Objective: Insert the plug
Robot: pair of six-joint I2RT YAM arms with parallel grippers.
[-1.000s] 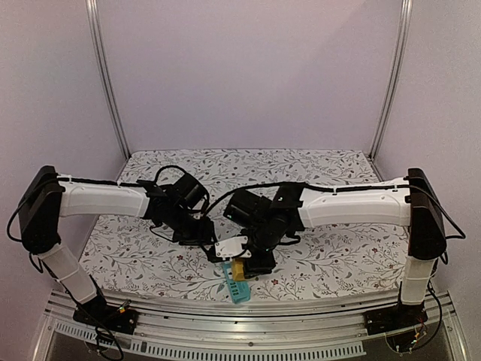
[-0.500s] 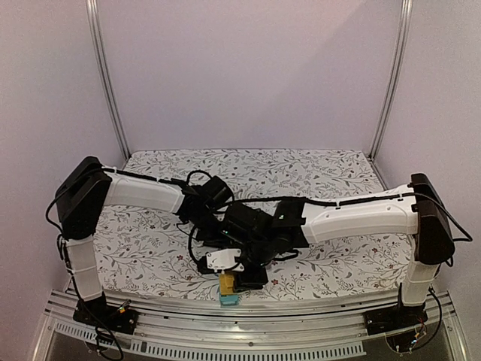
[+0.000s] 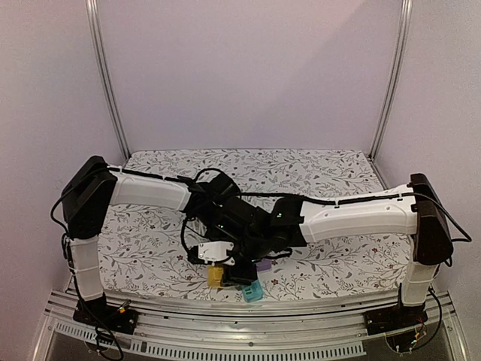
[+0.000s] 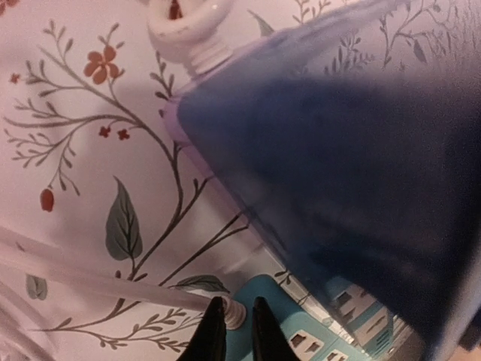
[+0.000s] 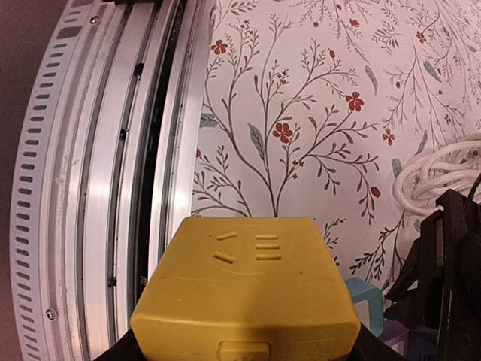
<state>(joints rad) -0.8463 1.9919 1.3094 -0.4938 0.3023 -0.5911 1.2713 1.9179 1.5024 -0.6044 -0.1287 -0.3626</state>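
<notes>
**Plug station, near table edge: 2 arms, 1 plug, 1 strip**

Item 1. Right gripper (image 5: 244, 347): closed on the yellow plug (image 5: 244, 282), with 1 dark finger showing at each lower corner of the plug body. The plug's moulded top face points toward the wrist camera.

Item 2. Yellow plug, location: held over the near edge of the floral tablecloth (image 3: 338, 169), close to the aluminium rail (image 5: 98, 188). From above it sits just beside the teal power strip (image 3: 252, 292), to the strip's left and not seated in any socket.

Item 3. Left gripper (image 4: 234, 340): jaws drawn narrow, the 2 tips nearly together. A white cable (image 4: 90, 280) runs in from the left and ends between them, just where it meets the power strip.

Item 4. Teal power strip: lies flat at the table's front edge, with pale socket faces visible in the left wrist view.

Item 5. Purple-blue block (image 4: 338, 165): fills much of the left wrist view (blurred, too close to identify). It sits just beside the strip.

Item 6. Coiled white cord (image 5: 436, 169): lies on the cloth at the right of the right wrist view.

Both arms meet at the table's near centre, the forearms crossing close together.
</notes>
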